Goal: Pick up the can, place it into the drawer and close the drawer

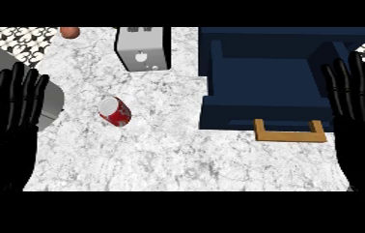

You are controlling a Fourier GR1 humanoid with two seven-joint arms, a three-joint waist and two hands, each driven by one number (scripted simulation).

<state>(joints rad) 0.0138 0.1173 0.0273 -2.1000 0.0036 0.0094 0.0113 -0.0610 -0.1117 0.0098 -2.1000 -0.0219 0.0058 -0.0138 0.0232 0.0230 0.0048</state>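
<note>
A red can [115, 112] with a white lid stands upright on the marble counter [171, 154], left of centre. To its right a dark blue drawer [267, 82] stands pulled open, showing a bare inside, with a wooden handle [290, 132] on its front. My left hand [20, 101] is at the left edge, fingers straight and pointing up, well apart from the can. At the right edge my right hand [345, 92] is held the same way, beside the drawer's right wall. Neither hand holds anything.
A grey toaster [143, 48] stands at the back of the counter behind the can. A reddish-brown round object [69, 32] shows at the far left back. A grey sink edge [53, 101] lies under the left hand.
</note>
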